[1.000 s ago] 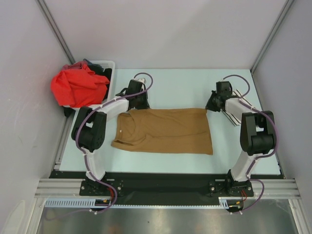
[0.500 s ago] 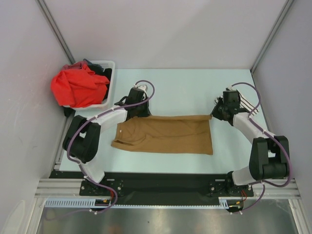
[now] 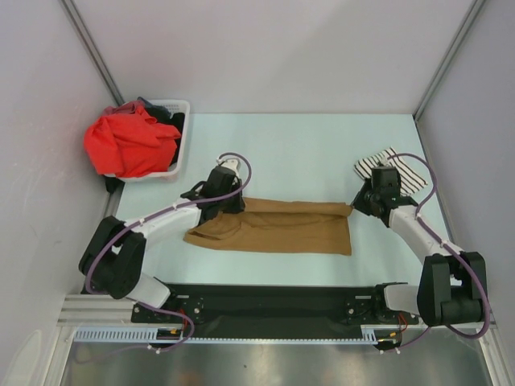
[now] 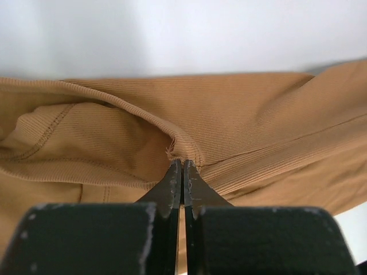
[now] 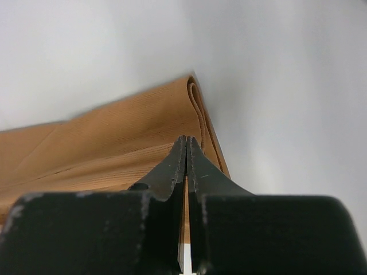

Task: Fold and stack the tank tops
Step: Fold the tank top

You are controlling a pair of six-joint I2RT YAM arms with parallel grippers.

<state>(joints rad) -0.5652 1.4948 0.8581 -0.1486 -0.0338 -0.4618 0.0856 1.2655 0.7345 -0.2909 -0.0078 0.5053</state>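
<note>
Plain grey walls (image 3: 265, 48) enclose a pale green table (image 3: 306, 145) edged by metal framing posts (image 3: 451, 56).

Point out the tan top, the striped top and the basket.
tan top (image 3: 282, 229): top view, middle of the cloth.
striped top (image 3: 402, 170): top view, its middle.
basket (image 3: 173, 103): top view, far rim.

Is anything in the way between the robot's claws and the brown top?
No, nothing visible. The left gripper and the right gripper are each already shut on the tan tank top at its far edge, touching the cloth directly.
</note>
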